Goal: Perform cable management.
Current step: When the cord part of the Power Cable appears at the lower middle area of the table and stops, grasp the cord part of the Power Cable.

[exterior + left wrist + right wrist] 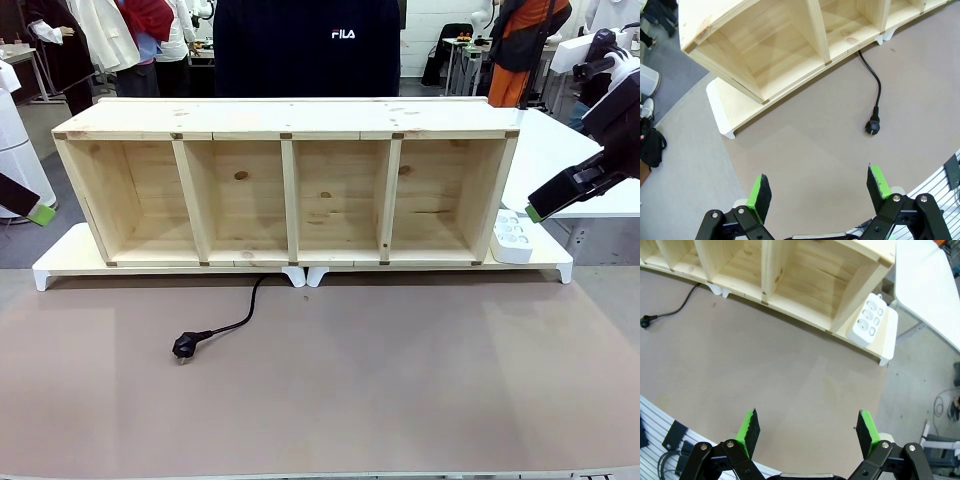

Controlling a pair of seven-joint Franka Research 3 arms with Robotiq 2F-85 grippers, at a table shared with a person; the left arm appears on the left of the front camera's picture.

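Observation:
The thin black cable [245, 318] comes out from under the wooden shelf [290, 120] near its middle and curls left across the brown mat to a round black plug [188, 346]. My left gripper [42, 214] hovers at the far left edge, off the shelf's end. Its wrist view shows the gripper [818, 187] open above the mat, with the cable [878, 90] and plug [871, 126] well ahead. My right gripper [533, 211] hangs off the shelf's right end. It stands open [807, 431] and empty, the cable [675, 311] far to its left.
The shelf rests on low white risers [60, 265]. A white power strip [512, 238] sits on the right riser, also seen as the power strip [867, 326]. A white table [570, 160] stands at the right. A person in a black shirt [305, 45] stands behind the shelf.

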